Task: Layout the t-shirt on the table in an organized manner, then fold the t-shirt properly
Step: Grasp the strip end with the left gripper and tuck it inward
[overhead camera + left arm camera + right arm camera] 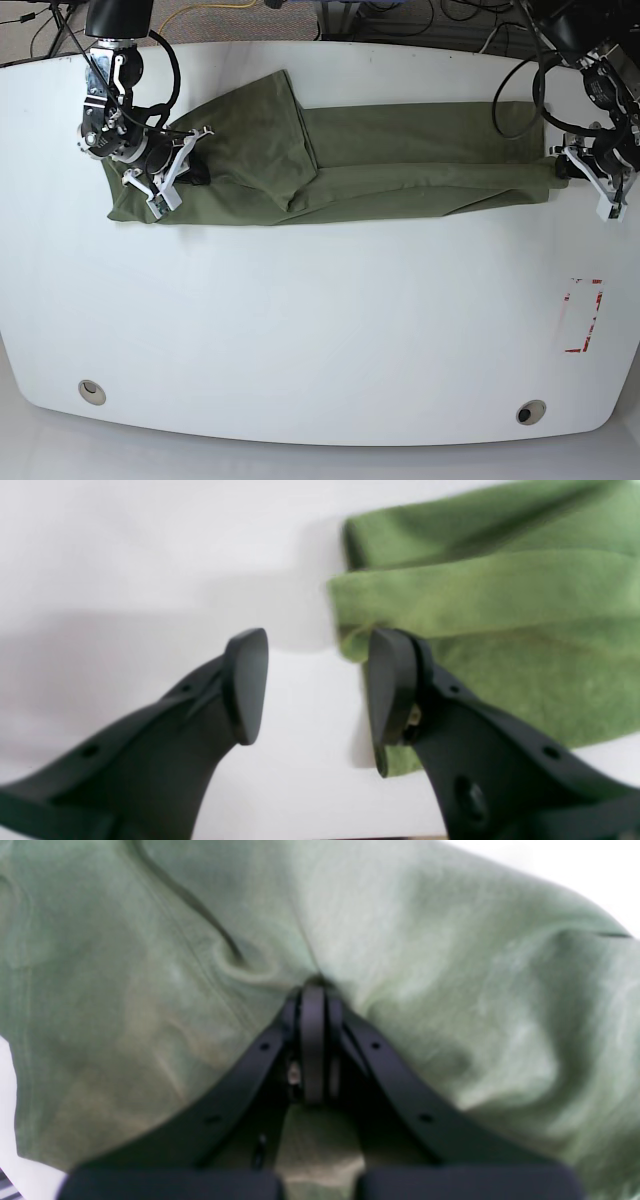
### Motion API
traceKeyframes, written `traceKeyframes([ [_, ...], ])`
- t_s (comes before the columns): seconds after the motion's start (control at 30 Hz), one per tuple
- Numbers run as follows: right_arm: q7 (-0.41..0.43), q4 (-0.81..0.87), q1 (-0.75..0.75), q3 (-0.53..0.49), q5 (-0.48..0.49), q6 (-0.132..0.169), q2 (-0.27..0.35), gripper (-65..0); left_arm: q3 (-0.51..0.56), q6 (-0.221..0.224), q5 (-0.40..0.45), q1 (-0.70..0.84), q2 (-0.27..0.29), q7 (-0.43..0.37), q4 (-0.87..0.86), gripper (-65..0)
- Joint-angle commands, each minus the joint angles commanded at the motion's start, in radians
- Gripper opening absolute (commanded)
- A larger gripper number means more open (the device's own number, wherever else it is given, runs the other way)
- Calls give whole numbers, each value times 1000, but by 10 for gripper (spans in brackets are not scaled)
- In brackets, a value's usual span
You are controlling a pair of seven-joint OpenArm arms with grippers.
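Your t-shirt (400, 160) lies stretched in a long folded band across the far half of the table (320, 330). Your right gripper (314, 990) is pinched tight on a bunch of its fabric at one end. Your left gripper (317, 685) sits spread apart at the other end's edge, holding nothing.

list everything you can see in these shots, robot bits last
t-shirt: one, olive green, stretched in a long band across the far half of the table
table: one, white, glossy
grommets: two, metal, near corners
red tape rectangle: one, on the base view's right
cables: several, floor beyond the table
left gripper: black, open, beside the shirt's end
right gripper: black, shut on the t-shirt
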Motion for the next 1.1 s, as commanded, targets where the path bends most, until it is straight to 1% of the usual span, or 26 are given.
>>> traceKeyframes([
  [0.13, 0, 0, 0, 0, 2, 0, 0, -648, -6, 0, -12, -8, 0, -2, -66, -343],
  [0.23, 0, 0, 0, 0, 3, 0, 0, -648, 8, 0, -49, -6, -2, -17, -83, -343],
  [0.37, 0, 0, 0, 0, 5, 0, 0, -648, 51, 0, -95, 6, -5, -28, -83, -343],
  [0.53, 0, -2, 0, 0, 6, 0, 0, -648, 103, 0, -124, 41, -5, -32, -83, -343],
  [0.8, 0, -2, 0, 0, 8, 0, 0, -648, 158, 0, -127, 49, 0, -54, -86, -349],
  [0.97, 0, -2, 0, 0, 8, 0, 0, -648, 161, 0, -127, 44, 2, -55, -86, -351],
  [1.03, 0, -2, 0, 0, 8, 0, 0, -648, 163, 0, -124, 43, 2, -55, -86, -371],
  [1.1, 0, -2, 0, 0, 8, 0, 0, -648, 163, 0, -121, 41, 2, -57, -86, -442],
])
